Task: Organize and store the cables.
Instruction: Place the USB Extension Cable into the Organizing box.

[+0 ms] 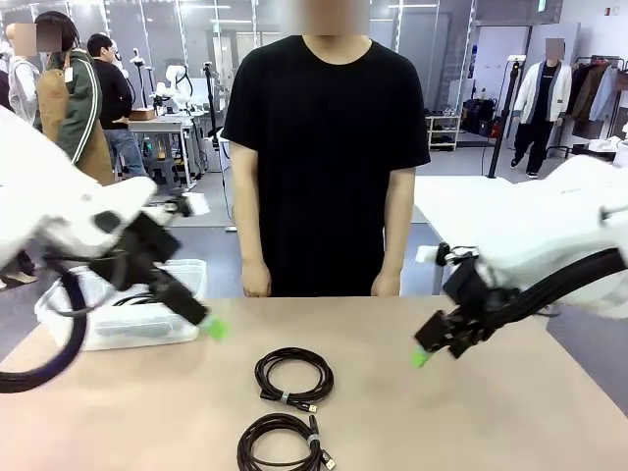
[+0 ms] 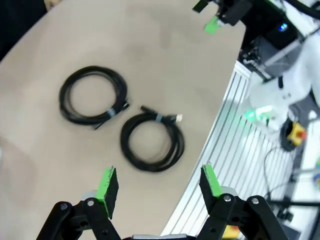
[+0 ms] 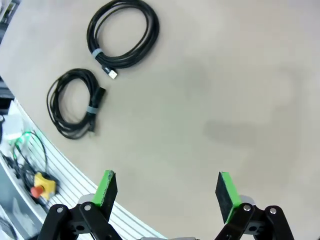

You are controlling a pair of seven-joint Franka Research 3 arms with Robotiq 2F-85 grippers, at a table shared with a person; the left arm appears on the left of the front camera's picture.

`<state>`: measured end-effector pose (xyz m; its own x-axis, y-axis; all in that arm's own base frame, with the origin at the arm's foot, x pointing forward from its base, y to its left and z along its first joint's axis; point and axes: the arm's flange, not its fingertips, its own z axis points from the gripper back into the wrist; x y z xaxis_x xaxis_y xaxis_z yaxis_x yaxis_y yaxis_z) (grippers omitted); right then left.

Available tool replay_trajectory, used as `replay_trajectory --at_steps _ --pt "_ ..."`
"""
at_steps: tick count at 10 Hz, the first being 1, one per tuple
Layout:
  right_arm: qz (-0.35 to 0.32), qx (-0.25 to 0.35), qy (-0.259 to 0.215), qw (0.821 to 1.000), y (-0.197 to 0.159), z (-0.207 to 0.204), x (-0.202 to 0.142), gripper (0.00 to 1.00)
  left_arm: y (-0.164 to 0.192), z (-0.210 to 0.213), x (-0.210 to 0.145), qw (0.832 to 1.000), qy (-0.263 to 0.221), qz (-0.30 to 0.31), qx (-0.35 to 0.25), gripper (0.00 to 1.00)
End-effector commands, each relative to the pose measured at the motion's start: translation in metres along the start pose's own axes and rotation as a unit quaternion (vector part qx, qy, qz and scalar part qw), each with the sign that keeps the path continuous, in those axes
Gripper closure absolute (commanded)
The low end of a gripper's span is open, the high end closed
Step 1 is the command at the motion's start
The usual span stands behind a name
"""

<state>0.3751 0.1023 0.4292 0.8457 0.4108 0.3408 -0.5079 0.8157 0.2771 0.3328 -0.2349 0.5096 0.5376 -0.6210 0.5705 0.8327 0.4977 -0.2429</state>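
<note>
Two light, limp cables, a far coil (image 1: 293,378) and a near coil (image 1: 283,444), lie on the bench (image 1: 491,422) between the open, empty left hand (image 2: 159,187) and right hand (image 3: 167,192), probably best pinched at their pale tie bands (image 1: 285,397).

Black cables (image 1: 285,396) with a faint rubbery sheen rest on a smooth, matt beige tabletop (image 1: 471,422), near a translucent plastic bin (image 1: 128,329), glossy white plastic arms (image 1: 549,226) and matt green pads (image 2: 106,184).
</note>
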Motion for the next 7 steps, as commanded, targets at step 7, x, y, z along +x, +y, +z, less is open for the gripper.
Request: replay_trajectory --at_steps 7 --pt "0.234 0.014 -0.055 0.970 -0.060 0.042 -0.195 0.00 -0.068 -0.128 0.095 0.959 0.088 0.240 0.122 0.16"
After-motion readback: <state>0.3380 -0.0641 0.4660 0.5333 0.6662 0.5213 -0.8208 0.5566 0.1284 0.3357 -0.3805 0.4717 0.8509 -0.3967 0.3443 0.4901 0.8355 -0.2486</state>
